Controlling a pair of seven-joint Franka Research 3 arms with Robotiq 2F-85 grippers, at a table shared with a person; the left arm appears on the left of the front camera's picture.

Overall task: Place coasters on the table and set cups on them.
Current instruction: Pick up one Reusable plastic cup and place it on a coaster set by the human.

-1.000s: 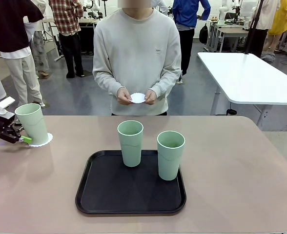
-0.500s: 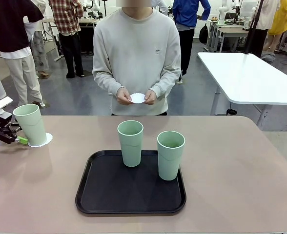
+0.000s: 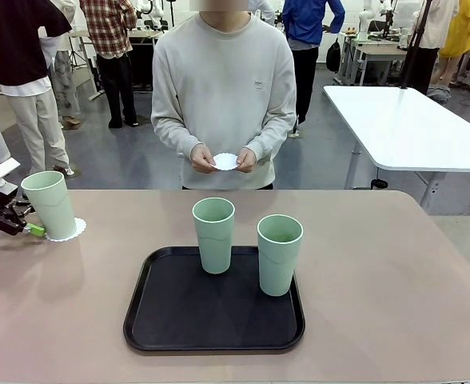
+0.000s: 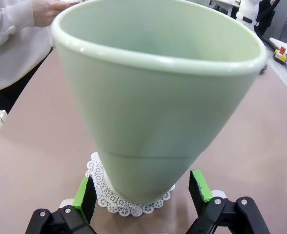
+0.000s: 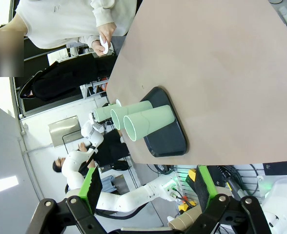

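Mint-green plastic, judged light, stiff and slick, is best taken across the mid wall. One cup is stood on a coaster at the table's left end, flanked but untouched by the left gripper, spread wide.

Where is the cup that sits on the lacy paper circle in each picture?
Front view: the cup stands at the far left of the table.
Left wrist view: it looks huge, right in the middle.
Right wrist view: it looks sideways and small, leftmost in the row.
Shared landmark: the white lacy coaster under its base, just a tiny white speck in the right wrist view.
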